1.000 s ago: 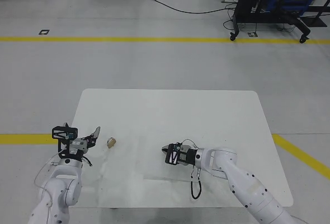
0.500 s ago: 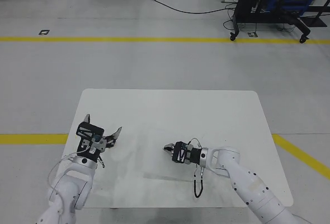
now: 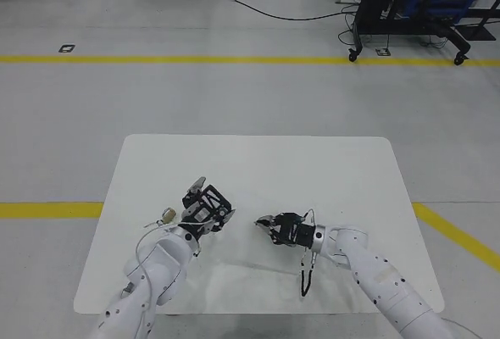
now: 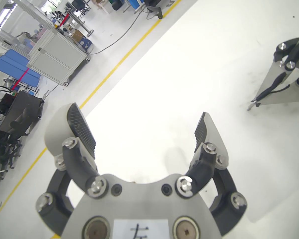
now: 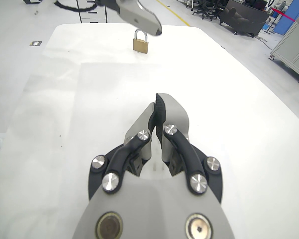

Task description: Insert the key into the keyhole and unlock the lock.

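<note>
White table — padlock stands upright beside the spread left gripper.

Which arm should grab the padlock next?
Left. The left gripper is open, empty and close by the upright padlock. The right gripper is shut and sits farther from it across the table.

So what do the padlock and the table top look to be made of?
Padlock: brass-coloured body, likely brass, with a shiny silver shackle, probably steel. Table: smooth white top with a faint sheen, perhaps laminate or painted; can't tell which.
</note>
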You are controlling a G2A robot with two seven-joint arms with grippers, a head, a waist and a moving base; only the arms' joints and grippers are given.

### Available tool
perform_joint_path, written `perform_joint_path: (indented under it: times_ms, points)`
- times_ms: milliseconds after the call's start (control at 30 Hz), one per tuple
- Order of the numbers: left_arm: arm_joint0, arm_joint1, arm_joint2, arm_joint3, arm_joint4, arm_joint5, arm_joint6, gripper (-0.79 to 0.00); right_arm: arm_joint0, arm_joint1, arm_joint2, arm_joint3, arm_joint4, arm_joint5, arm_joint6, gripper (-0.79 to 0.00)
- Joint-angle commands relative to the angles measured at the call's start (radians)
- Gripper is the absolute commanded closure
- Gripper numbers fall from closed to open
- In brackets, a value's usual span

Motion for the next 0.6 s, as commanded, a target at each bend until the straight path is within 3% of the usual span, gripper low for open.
perform_joint_path:
  times_ms: [0, 333, 433, 567]
  points:
    - [-0.02, -0.004, 0.034, 0.03, 0.029, -0.002, -0.023, -0.785, 0.008, 0.0, -0.002, 0.013, -0.005, -0.002, -0.014, 0.0]
    - [-0.116, -0.033, 0.134, 0.165, 0.111, 0.065, -0.098, -0.785, 0.035, -0.006, -0.023, 0.031, 0.014, 0.007, -0.026, 0.0]
    - [-0.114, -0.034, 0.099, 0.143, 0.075, 0.105, -0.066, -0.785, 0.038, -0.005, -0.021, 0.013, 0.031, -0.003, -0.032, 0.0]
    - [-0.07, -0.028, -0.005, 0.087, -0.023, 0.175, 0.011, -0.785, 0.029, -0.005, -0.011, -0.024, 0.095, -0.035, -0.043, 0.0]
